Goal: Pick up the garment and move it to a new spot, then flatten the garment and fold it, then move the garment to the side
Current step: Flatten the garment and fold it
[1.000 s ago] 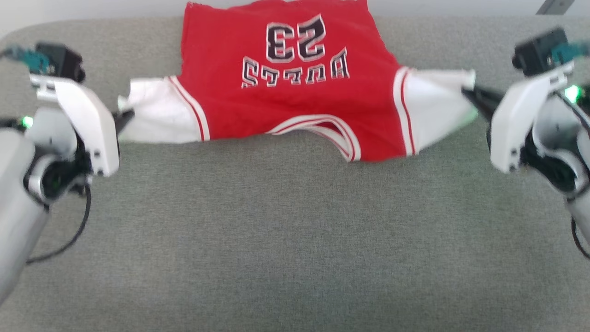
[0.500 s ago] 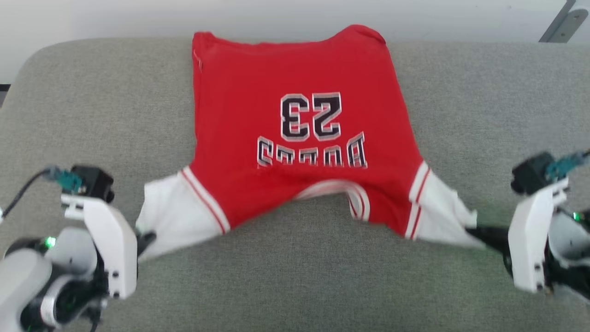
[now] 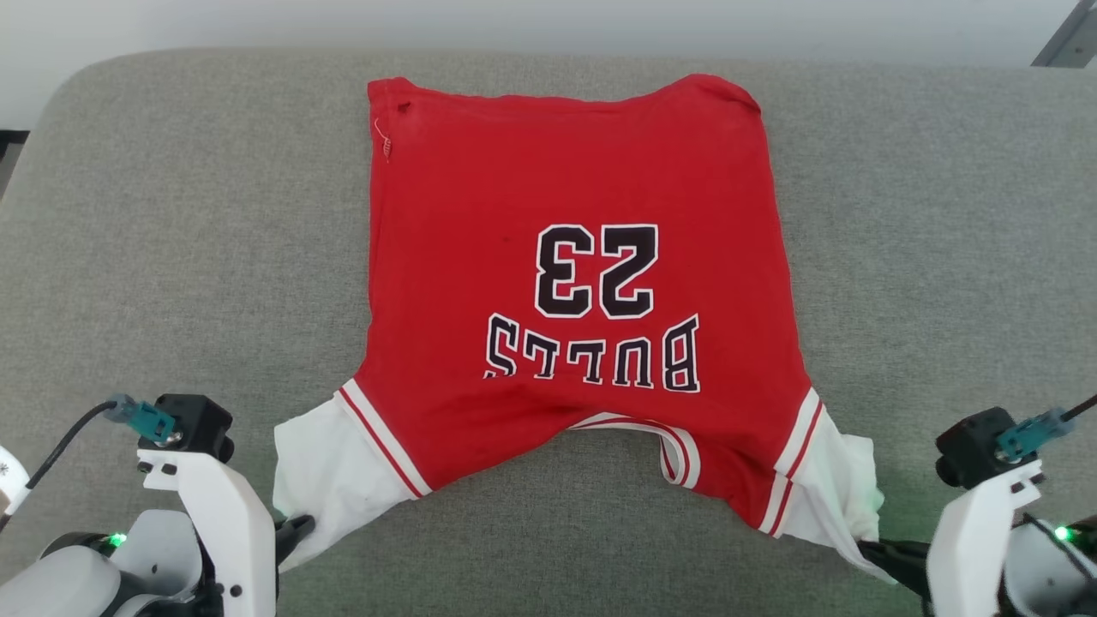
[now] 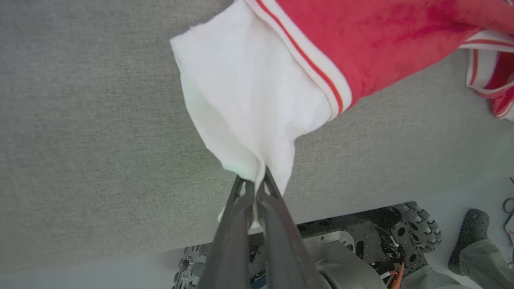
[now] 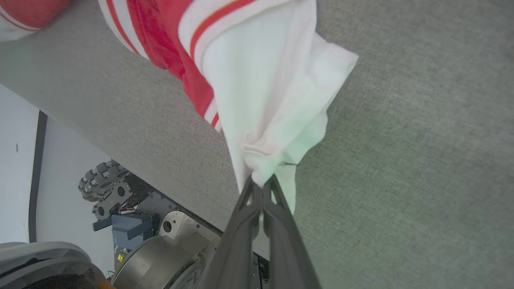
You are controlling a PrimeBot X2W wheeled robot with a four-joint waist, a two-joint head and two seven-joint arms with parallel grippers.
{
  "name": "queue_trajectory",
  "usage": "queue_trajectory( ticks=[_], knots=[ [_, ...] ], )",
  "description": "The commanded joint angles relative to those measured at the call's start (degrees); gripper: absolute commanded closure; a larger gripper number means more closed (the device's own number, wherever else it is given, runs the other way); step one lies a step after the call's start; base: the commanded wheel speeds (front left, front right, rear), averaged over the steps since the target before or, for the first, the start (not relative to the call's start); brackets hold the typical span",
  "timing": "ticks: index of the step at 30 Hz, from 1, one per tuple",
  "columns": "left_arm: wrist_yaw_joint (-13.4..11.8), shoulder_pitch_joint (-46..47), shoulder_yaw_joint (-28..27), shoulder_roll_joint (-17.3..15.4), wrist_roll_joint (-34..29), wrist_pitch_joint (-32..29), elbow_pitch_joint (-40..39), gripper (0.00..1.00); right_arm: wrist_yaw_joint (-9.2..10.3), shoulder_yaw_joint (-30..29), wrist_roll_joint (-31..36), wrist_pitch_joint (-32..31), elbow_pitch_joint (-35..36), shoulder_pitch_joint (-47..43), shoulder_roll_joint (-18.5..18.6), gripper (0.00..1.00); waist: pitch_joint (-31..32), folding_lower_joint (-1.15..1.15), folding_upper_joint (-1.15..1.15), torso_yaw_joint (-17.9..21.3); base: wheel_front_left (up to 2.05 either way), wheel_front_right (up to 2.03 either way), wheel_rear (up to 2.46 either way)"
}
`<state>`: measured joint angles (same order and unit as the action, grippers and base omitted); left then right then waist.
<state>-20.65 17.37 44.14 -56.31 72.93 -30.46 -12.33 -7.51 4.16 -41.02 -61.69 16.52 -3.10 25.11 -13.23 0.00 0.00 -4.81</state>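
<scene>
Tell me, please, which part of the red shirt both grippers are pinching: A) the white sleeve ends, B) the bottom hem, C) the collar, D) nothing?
A: the wrist views show the left gripper and the right gripper each shut on a white sleeve end of the garment.

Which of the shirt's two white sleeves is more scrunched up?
The right sleeve, pinched by the right gripper: it is bunched into folds, while the left sleeve, in the left gripper, spreads flatter.
</scene>
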Motion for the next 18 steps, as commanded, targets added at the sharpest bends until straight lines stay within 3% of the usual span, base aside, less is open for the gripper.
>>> queue_trajectory(
  ticks=[1, 2, 3, 4, 5, 6, 13, 18],
  knots=[
    [0.39, -0.03, -0.26, 0.59, 0.17, 0.60, 0.51, 1.00, 0.03, 0.75, 1.61, 1.99, -1.47, 0.01, -0.43, 0.89, -0.41, 0.00, 0.00, -0.05, 0.00, 0.00, 0.00],
    [0.69, 0.31, -0.29, 1.12, 0.06, 0.89, 0.75, 1.00, 0.03, 2.01, 2.80, 3.34, -2.47, 0.33, -0.34, 0.74, -0.62, 0.00, 0.00, -0.08, 0.00, 0.00, 0.00],
    [1.13, 0.66, -0.29, 1.70, 0.01, 1.23, 1.05, 1.00, 0.03, 2.78, 3.82, 4.79, -3.63, 0.84, -0.10, 0.52, -0.86, 0.00, 0.00, -0.15, 0.00, 0.00, 0.00],
    [1.13, 0.66, -0.29, 1.70, 0.01, 1.23, 1.05, 1.00, 0.03, 2.78, 3.82, 4.79, -3.63, 0.84, -0.10, 0.52, -0.86, 0.00, 0.00, -0.15, 0.00, 0.00, 0.00],
    [1.41, 0.95, -0.21, 1.97, -0.17, 1.28, 1.39, 1.00, 0.03, 3.46, 4.75, 6.11, -4.68, 1.40, 0.18, 0.17, -1.11, 0.00, 0.00, -0.16, 0.00, 0.00, 0.00],
    [1.78, 1.38, -0.13, 2.33, -0.64, 1.58, 1.62, 1.00, 0.03, 3.97, 5.54, 7.17, -5.58, 1.80, 0.44, 0.00, -1.35, 0.00, 0.00, -0.29, 0.00, 0.00, 0.00],
    [4.76, 3.40, -0.57, 5.56, -2.27, 5.28, 4.38, 1.00, 0.03, 3.89, 6.34, 10.83, -2.77, 6.27, 1.45, 0.00, -2.69, 0.00, 0.00, -0.49, 0.00, 0.00, 0.00],
    [7.13, 4.86, -0.44, 7.96, -4.13, 8.08, 6.79, 1.00, 0.02, 1.06, 6.83, 11.09, 1.38, 10.76, -0.26, 0.00, -3.94, 0.00, 0.00, -0.65, 0.00, 0.00, 0.00]
  ],
)
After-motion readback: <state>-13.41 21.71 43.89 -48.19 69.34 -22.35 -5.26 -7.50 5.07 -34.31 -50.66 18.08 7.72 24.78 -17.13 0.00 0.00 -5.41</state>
